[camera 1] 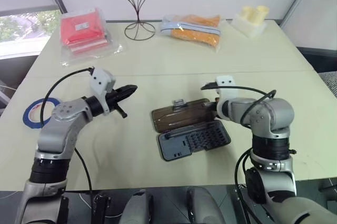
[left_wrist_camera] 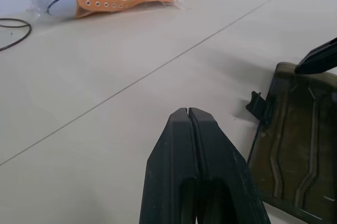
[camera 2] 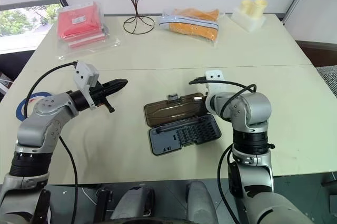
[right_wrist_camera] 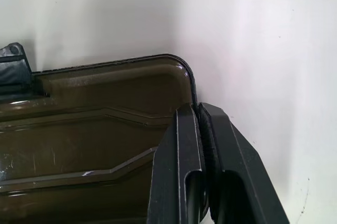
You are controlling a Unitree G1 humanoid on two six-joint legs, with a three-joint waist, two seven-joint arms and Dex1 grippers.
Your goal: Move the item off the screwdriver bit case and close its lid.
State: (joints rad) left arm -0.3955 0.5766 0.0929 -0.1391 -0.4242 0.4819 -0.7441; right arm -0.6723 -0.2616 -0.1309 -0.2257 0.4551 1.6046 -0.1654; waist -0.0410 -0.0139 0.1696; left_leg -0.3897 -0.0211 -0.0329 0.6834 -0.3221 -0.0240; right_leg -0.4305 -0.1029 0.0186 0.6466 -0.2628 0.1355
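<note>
Nearest me, the right gripper point(right_wrist_camera: 202, 111) pinches the right edge of the lid point(camera 1: 181, 113), a light, stiff, slick panel; left gripper point(camera 1: 131, 89) pressed shut.

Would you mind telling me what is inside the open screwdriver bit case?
The screwdriver bit case's tray holds rows of small bits and one long dark piece along its hinge side. Individual bit types cannot be told; nothing lies on the lid.

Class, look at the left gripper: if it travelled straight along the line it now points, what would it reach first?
Probably nothing nearby; the shut left gripper points level across the table, past the open screwdriver bit case.
</note>
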